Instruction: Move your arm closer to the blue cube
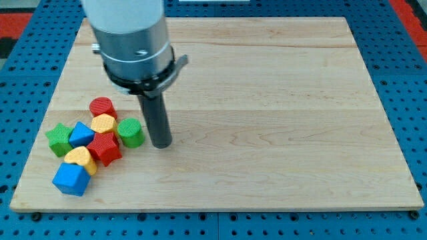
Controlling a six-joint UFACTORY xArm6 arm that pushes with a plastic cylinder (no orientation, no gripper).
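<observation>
Two blue blocks lie in a cluster at the view's lower left: a blue cube (71,178) at the cluster's bottom and a smaller blue block (81,134) higher up. My tip (161,143) rests on the board just right of the green cylinder (131,132), at the cluster's right edge. The tip is well to the right of and above the blue cube, with the red block (105,148) and a yellow block (81,159) between them.
The cluster also holds a red cylinder (103,107), a yellow block (103,124) and a green star (60,139). The wooden board (280,120) lies on a blue pegboard table. The arm's grey body (130,37) hangs over the board's upper left.
</observation>
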